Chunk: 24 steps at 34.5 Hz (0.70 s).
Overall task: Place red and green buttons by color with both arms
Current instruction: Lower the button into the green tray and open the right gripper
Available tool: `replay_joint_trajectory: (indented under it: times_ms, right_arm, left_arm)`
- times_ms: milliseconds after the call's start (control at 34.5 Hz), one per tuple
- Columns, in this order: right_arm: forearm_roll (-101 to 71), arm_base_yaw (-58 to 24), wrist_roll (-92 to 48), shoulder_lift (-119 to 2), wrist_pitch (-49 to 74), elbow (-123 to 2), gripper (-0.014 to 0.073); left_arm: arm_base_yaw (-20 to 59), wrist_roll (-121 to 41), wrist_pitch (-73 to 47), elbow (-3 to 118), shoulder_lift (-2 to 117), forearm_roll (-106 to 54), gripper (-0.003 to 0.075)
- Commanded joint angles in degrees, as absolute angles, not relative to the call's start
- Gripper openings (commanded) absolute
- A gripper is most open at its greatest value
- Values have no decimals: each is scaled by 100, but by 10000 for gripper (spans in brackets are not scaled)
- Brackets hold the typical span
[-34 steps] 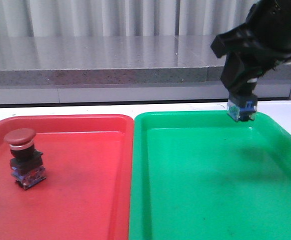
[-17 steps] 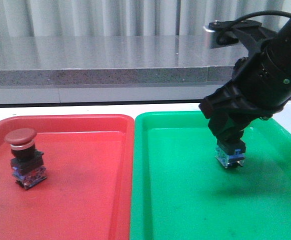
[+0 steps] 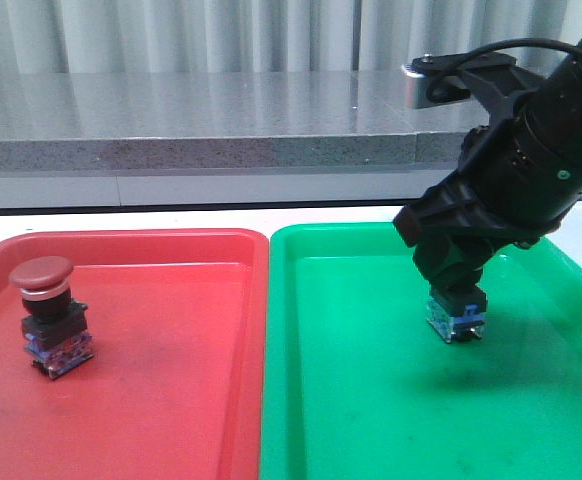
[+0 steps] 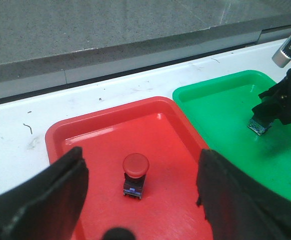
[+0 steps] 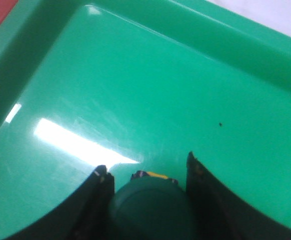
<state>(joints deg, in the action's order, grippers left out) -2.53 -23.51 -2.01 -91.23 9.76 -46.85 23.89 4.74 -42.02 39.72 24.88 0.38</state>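
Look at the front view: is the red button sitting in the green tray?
No. The red button stands in the red tray; the green tray lies beside it.

white table | grey speckled stone ledge | pale pleated curtain behind

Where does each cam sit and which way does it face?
Front: faces forward over the red tray and green tray; right arm shows.
Left wrist: high above the red button; open left end effector frames it.
Right wrist: close above the green tray; right end effector clamps the green button.
Front and left wrist both show both trays.
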Motion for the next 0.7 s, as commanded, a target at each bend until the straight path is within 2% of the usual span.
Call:
replay_joint_trajectory:
  times_ms: [0, 203, 667]
  right_arm:
    - [-231, -2354, -270, -8923, 662, -4802, 431]
    - [-231, -2354, -270, -8880, 802, -4899, 468]
    - [-224, -2354, -270, -7928, 1575, -5204, 468]
  left_arm:
    - [2446, 488, -3762, 4129, 2532, 0, 460]
    - [2446, 488, -3762, 4129, 2532, 0, 460]
    - [2446, 488, -3762, 4129, 2532, 0, 460]
